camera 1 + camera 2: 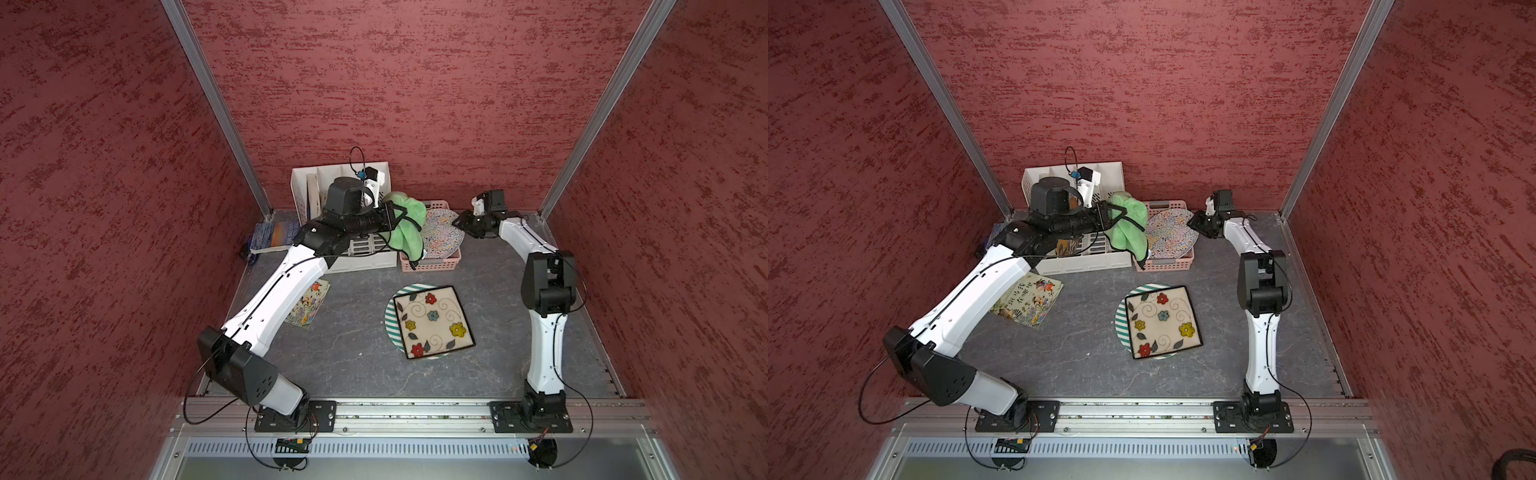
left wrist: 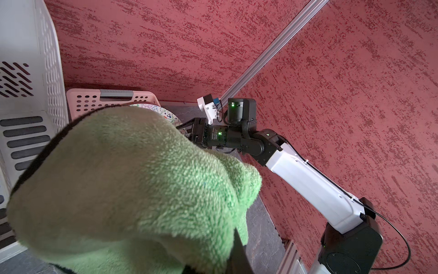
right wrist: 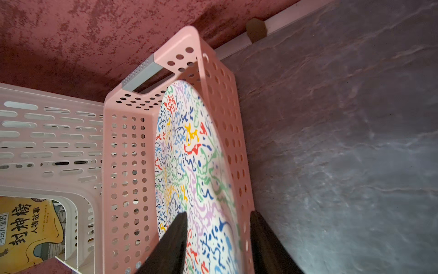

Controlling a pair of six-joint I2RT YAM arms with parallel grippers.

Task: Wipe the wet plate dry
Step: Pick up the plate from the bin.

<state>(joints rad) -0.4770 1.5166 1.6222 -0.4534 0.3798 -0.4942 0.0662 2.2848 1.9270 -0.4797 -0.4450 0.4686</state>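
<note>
**Q:** What's at the far left?
**A:** A grey table (image 1: 353, 365) w/ red walls round it. In the back-left corner a blue book (image 1: 272, 235) lies flat. Nearer the front, a picture book (image 1: 1027, 301) lies partly under the left arm. A white crate (image 1: 309, 187) stands against the back wall.

**Q:** And the left gripper?
**A:** The left gripper (image 1: 409, 222) hangs in the air at the crate's right edge, pointing right. It's clamped tight on a green cloth (image 1: 409, 239), which drapes over the fingers and droops down. In the left wrist view the cloth fills most of the pic.

**Q:** Where's the plate?
**A:** The squiggle plate (image 1: 444, 237) is white w/ multicolour squiggles. It sits tilted in a pink basket (image 1: 432, 266) just right of the crate, w/ its right edge raised toward the basket's right wall. Can't tell if it's wet. At mid-table, well apart from both grippers, a square flower plate (image 1: 432, 322) lies on a round striped plate (image 1: 390, 320).

**Q:** Right gripper?
**A:** The right gripper (image 3: 219, 213) is at the squiggle plate's right edge, jaws apart. In the right wrist view one of the fingers (image 3: 173, 244) is over the plate's face and the other is outside the basket wall, w/ the rim btwn them. Can't tell if either touches.
</note>
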